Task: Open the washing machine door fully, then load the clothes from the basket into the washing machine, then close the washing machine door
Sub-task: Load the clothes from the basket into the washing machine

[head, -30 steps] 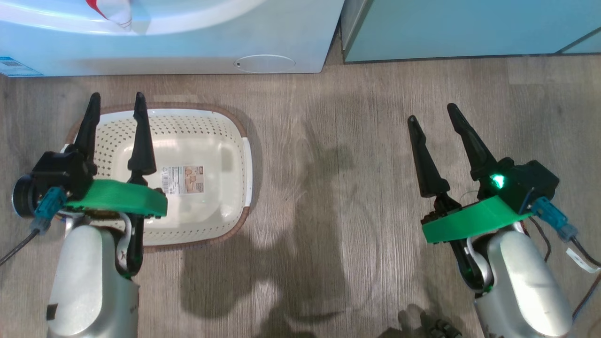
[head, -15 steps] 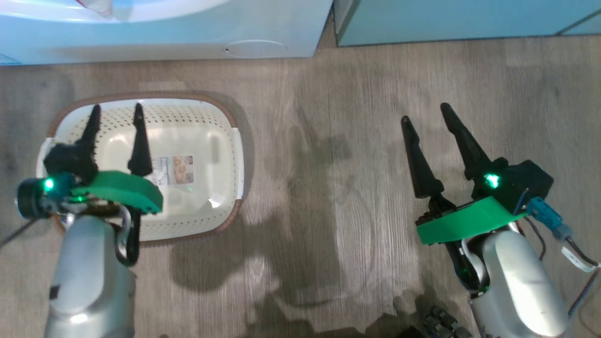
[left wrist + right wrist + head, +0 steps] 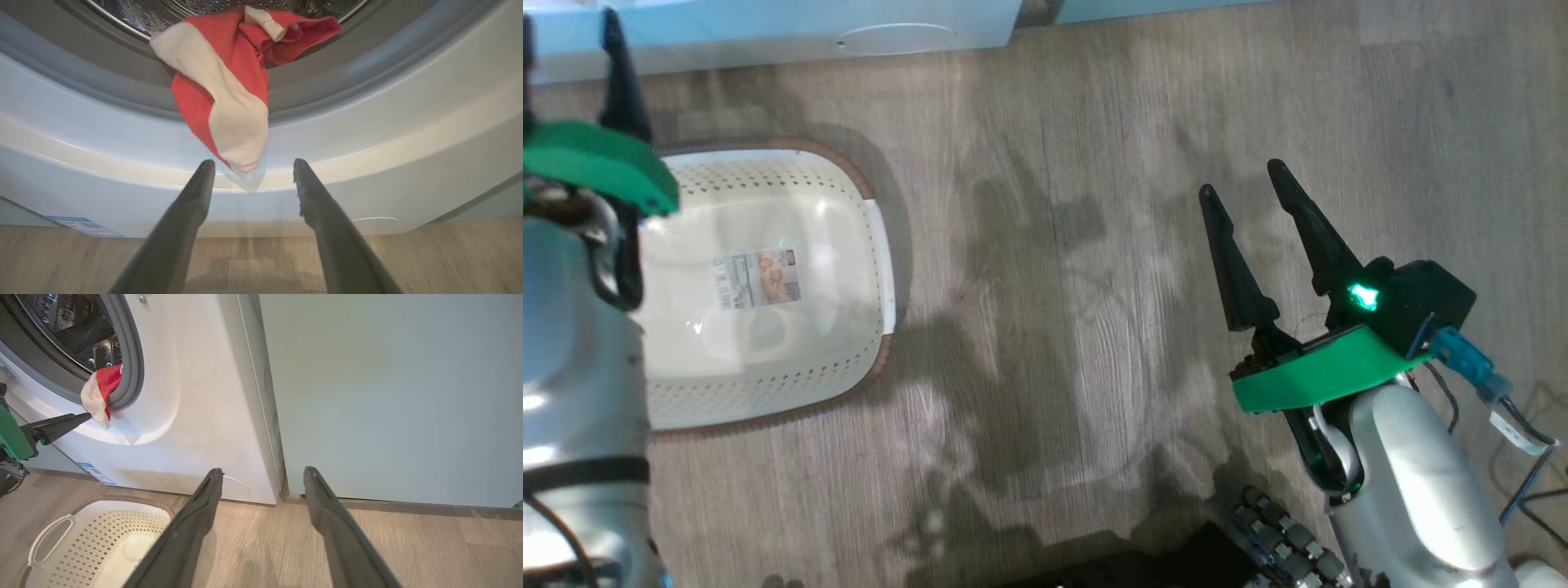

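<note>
1. Clothes (image 3: 220, 81) hang out of the washer (image 3: 367, 143).
2. Left gripper (image 3: 253, 162) is released and empty, its fingers (image 3: 196, 192) just below the clothes.
3. Right gripper (image 3: 1241, 176) is released and empty above the floor (image 3: 1054, 245).
4. Basket (image 3: 768, 392) stands on the floor near the washer.

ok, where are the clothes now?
Left wrist view, top centre: the clothes hang out over the grey drum lip of the washing machine, their tip just above the open left gripper.

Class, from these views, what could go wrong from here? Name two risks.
1. The clothes hang out over the grey seal of the washing machine; closing now could pinch them.
2. The open left claw sits right at that hanging end and could snag it.
</note>
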`<state>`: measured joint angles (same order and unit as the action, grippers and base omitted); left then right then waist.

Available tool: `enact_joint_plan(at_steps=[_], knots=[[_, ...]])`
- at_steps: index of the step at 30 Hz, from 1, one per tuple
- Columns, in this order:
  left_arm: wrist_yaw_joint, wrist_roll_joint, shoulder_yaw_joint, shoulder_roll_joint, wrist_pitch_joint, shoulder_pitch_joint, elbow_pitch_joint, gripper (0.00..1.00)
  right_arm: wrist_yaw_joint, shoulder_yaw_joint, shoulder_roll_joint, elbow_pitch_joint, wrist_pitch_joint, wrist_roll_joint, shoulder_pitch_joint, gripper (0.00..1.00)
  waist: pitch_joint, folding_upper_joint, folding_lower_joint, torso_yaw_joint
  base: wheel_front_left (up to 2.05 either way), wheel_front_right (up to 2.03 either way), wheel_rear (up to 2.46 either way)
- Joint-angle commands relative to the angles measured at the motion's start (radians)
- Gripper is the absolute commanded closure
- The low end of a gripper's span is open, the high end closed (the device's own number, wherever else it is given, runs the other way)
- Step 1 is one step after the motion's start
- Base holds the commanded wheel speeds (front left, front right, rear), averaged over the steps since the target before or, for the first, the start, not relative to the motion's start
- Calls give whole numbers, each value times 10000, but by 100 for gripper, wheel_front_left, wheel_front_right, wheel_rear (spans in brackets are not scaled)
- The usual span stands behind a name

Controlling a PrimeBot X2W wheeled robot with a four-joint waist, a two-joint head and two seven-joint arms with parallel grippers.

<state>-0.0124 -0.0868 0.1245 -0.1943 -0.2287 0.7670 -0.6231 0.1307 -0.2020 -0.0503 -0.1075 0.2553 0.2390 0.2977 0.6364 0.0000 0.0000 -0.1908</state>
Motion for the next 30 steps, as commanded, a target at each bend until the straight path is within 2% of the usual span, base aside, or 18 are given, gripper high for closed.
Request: enact_joint_plan(at_steps=[1,14,26,27,28,30], knots=[[116,-16,301,-520,73,282,50,0,0,-221,1,308,65,121,-45,0,60,0,0,-105,0,0,0],[242,-145,317,-1144,225,1766,-1430,0,0,-400,1,242,65,254,-53,0,198,0,0,-383,0,0,0],[7,-25,-160,-1328,180,2716,-2716,0,0,-558,1,223,65,189,29,0,292,0,0,-475,0,0,0],[-4,-50,-163,-1332,144,2784,-2787,86,0,-563,1,219,65,186,32,0,298,0,0,-482,0,0,0],[-11,-98,-144,-1325,90,2850,-2830,100,0,-567,1,214,65,183,39,0,304,0,0,-488,0,0,0],[-42,-150,-152,-1320,0,2925,-2914,100,0,-565,1,203,65,184,48,0,303,0,0,-491,0,0,0]])
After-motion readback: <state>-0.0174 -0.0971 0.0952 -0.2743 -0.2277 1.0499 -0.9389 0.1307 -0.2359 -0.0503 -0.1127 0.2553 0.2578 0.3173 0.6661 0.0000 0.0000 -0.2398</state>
